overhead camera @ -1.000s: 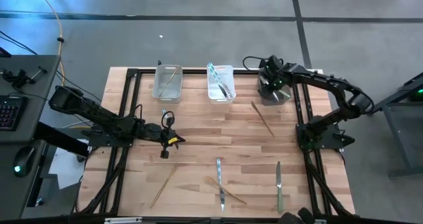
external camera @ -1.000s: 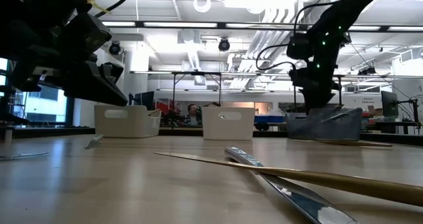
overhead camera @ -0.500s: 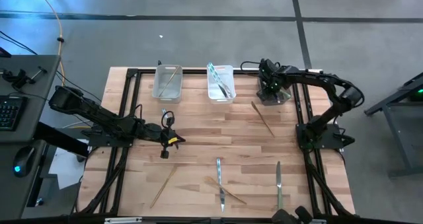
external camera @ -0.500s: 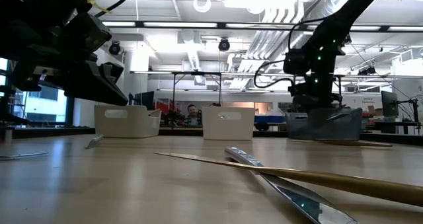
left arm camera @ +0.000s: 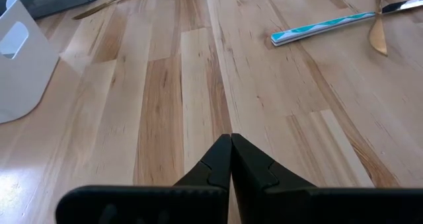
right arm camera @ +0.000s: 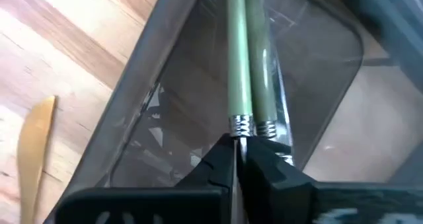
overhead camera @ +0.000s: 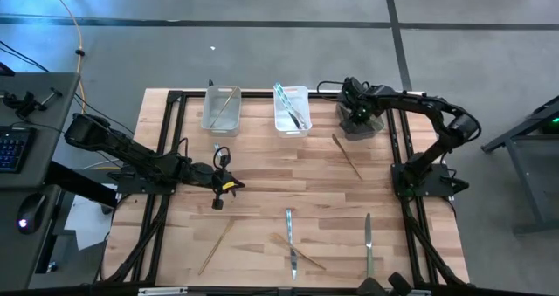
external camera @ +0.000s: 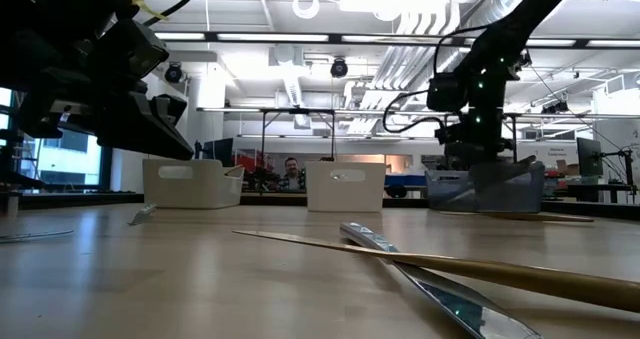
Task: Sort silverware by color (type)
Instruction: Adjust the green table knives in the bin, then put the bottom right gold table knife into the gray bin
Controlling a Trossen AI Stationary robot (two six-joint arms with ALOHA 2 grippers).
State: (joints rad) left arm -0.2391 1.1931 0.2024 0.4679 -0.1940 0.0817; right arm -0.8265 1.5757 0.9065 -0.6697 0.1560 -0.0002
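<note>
Now, the silverware looks thin, hard and light, and a bit slippery, so the best place to pinch a piece is likely the middle of its handle. Going left to right, the left hand [overhead camera: 218, 184] waits at about nine o'clock on the tabletop [overhead camera: 262, 165], pressed shut and holding nothing. A gold piece [overhead camera: 215, 246] lies near seven o'clock, and a teal knife [overhead camera: 291, 239] crossed with a gold one sits at six. The right hand [overhead camera: 356, 113] is over the dark bin [overhead camera: 360, 128] at one o'clock. A second ago its fingers were about half open; now they are closed, just above two green pieces [right arm camera: 248, 59] lying in the bin.
</note>
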